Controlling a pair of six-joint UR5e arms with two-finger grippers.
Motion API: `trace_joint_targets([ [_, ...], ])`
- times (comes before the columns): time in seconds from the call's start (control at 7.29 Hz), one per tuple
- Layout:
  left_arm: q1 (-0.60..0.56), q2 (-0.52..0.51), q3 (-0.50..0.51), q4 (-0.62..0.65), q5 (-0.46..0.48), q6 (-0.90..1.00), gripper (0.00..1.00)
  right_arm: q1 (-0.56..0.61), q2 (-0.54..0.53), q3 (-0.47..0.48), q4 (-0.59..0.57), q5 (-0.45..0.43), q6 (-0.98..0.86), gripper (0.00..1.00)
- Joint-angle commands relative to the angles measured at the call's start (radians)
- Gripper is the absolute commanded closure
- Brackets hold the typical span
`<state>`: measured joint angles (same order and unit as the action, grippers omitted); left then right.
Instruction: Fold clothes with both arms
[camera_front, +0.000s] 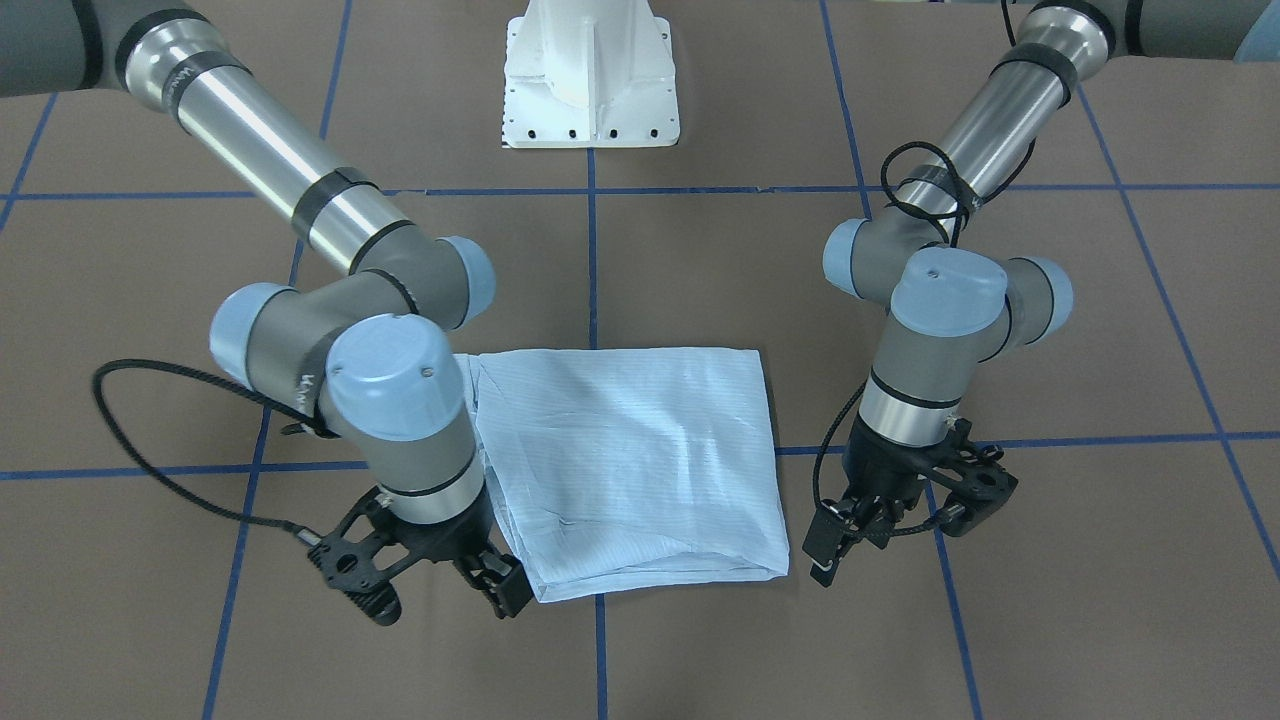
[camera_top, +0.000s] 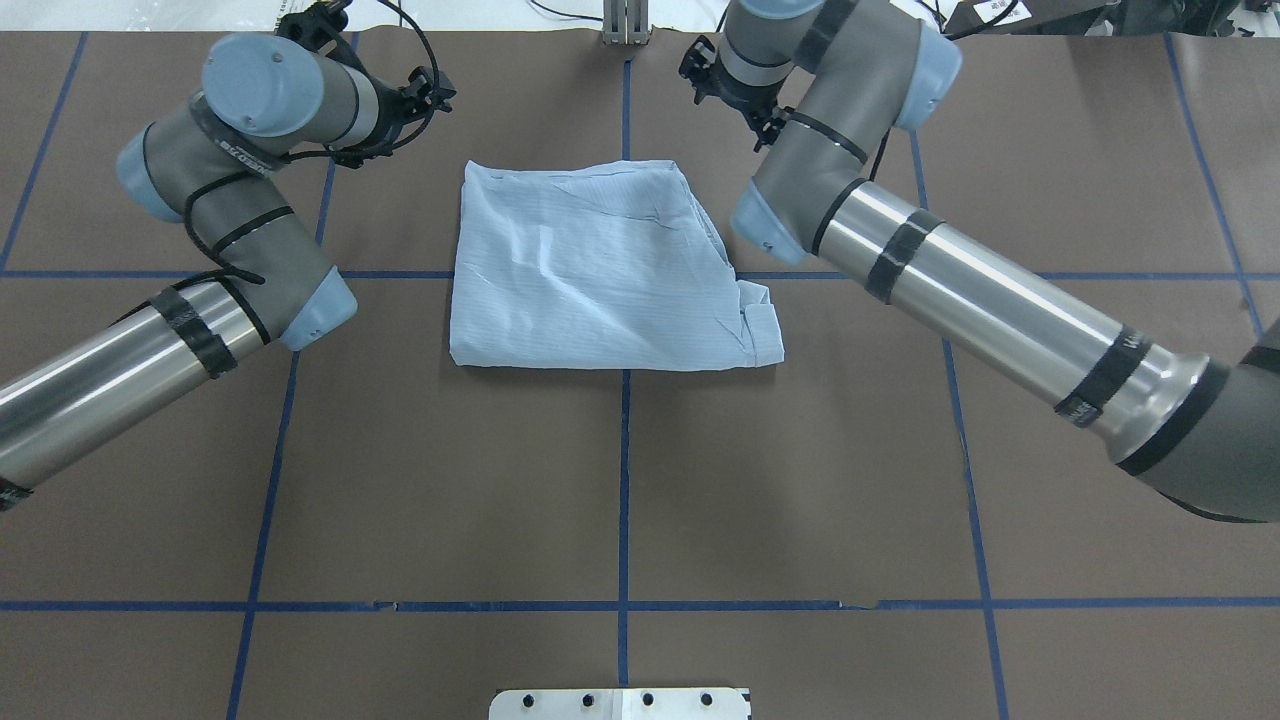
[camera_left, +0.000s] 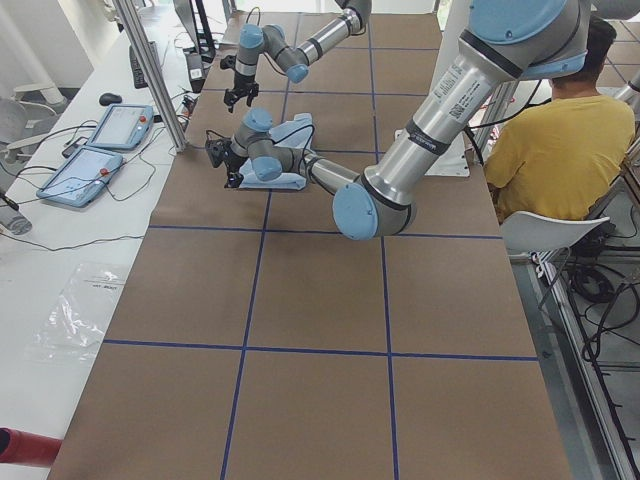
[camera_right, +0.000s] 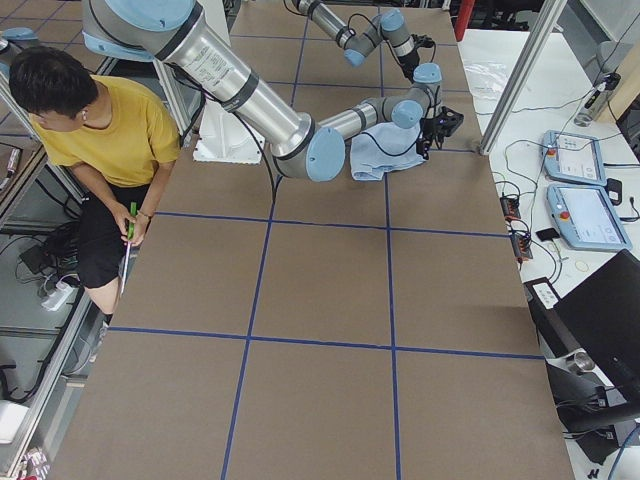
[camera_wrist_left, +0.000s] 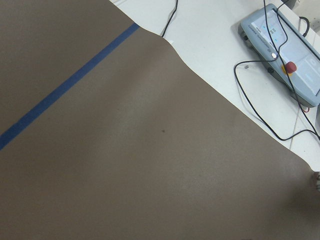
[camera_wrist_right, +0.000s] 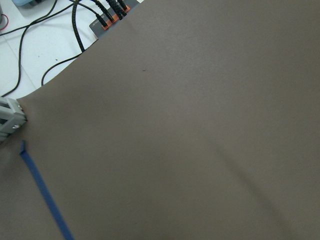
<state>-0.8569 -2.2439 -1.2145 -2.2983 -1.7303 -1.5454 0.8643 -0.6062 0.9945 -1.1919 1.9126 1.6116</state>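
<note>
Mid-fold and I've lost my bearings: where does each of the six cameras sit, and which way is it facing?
Front-facing: across the table, facing the white base; both arms, left gripper on view's right, right gripper left, flanking the shirt.
Overhead: behind the robot, looking forward and down; both arms.
Exterior left: table end; left arm near.
Exterior right: opposite end; right arm near.
Left wrist: down on bare table, pendant; no gripper shows.
Right wrist: bare table, cables; no gripper.
Shared: both side views show the seated person.

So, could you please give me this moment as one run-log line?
shirt: folded, flat on table | left gripper: open, empty, beside shirt | right gripper: open, empty, by shirt corner
</note>
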Motion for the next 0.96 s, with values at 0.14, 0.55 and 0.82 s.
trace_joint_targets([
  [0.14,-0.133,0.269,-0.256,0.010,-0.229,0.519,0.00,0.177,-0.238,0.287,-0.252,0.193,-0.495,0.00],
  [0.55,-0.469,0.458,-0.275,0.017,-0.530,1.094,0.00,0.401,-0.464,0.439,-0.307,0.333,-0.860,0.00],
  [0.82,-0.556,0.506,-0.301,0.113,-0.589,1.289,0.00,0.482,-0.555,0.557,-0.500,0.324,-1.134,0.00],
])
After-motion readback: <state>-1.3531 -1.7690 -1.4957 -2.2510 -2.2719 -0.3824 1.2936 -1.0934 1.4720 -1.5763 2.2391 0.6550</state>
